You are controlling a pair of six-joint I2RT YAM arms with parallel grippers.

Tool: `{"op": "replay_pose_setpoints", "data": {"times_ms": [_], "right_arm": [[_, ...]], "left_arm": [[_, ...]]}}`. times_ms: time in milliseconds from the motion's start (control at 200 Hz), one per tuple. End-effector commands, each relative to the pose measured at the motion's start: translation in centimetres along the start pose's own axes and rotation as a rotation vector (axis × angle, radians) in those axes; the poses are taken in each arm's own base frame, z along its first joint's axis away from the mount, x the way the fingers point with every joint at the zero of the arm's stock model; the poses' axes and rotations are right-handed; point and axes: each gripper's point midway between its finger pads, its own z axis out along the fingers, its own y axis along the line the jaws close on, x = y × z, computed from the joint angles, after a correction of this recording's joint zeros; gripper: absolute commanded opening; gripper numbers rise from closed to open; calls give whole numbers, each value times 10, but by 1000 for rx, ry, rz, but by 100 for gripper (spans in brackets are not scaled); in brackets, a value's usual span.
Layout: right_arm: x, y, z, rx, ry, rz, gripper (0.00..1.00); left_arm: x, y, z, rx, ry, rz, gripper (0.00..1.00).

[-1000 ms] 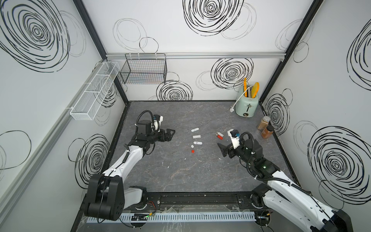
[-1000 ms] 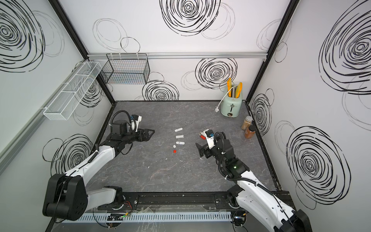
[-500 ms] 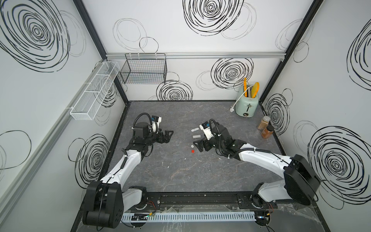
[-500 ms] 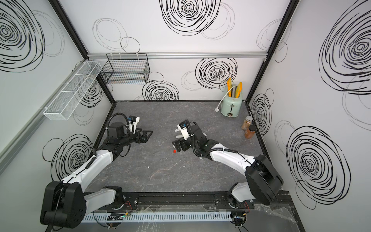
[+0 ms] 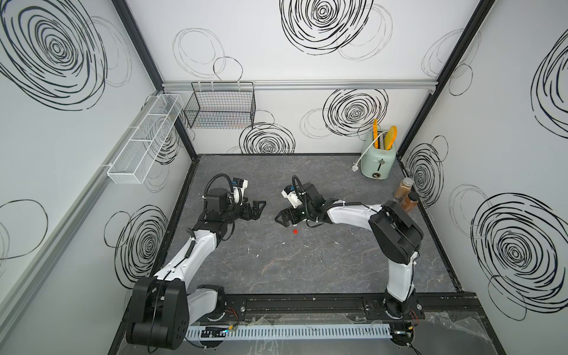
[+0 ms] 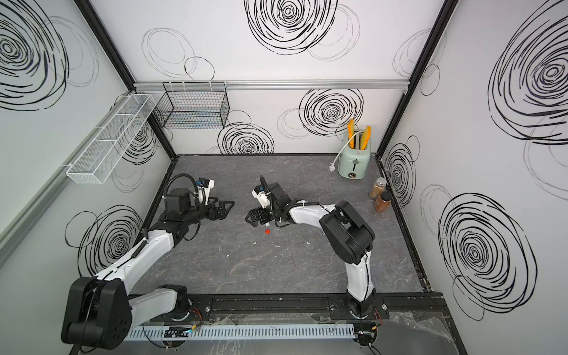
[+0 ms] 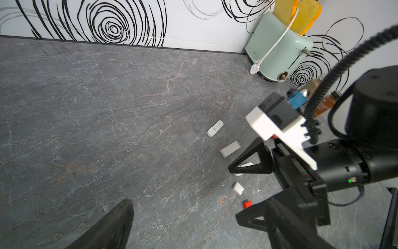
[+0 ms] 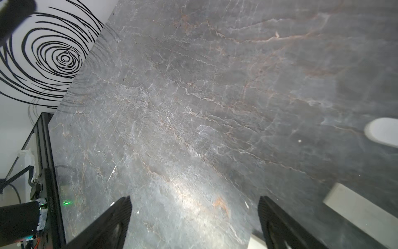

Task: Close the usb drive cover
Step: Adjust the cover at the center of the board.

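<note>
We hold our right gripper (image 5: pixel 280 217) spread low over the desk (image 5: pixel 307 264), a white drive (image 7: pixel 246 165) at one finger, likely to straddle it, while our left gripper (image 5: pixel 260 209) hovers spread, well apart.

Top views: set high above the front rail (image 5: pixel 307 302) and far off, looking down and toward the back wall (image 5: pixel 307 61); the whole table (image 5: pixel 307 270) fits in frame.
Stereo pair: both top views share nearly everything; the toaster (image 5: pixel 378 159) sits upper right of frame in each, slightly shifted sideways.
Left wrist view: low and close over the table, facing across to the toaster and the right gripper (image 7: pixel 234 194).
Right wrist view: almost on the tabletop, blurred by nearness, facing a spiral-marked side wall (image 8: pixel 53 58).
Shared: the toaster, right gripper and red cap (image 7: pixel 247 204) show in the left wrist view and both top views.
</note>
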Motion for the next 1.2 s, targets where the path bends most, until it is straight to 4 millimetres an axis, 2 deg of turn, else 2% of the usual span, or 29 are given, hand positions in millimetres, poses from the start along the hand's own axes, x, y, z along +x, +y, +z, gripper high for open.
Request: {"op": "replay_pose_setpoints", "data": {"times_ms": [0,130,350,675,865,1196], "right_arm": [[3,3,5,-40,47,40,95],[9,-15,13,-8,82,74,94],[25,-31,13,30,115,105,93],[50,-29,-3,41,138,119,89],[62,-27,-4,43,169,105,88],[66,-19,-4,56,191,64,85]], "left_arm": [[-11,-6,-3,18,-49,58,98],[-9,-7,-2,27,-49,58,98],[-9,-8,-3,27,-49,58,98],[-12,-8,-5,20,-60,63,98],[-12,-8,-5,19,-58,61,98],[-10,-10,-5,29,-60,66,98]]}}
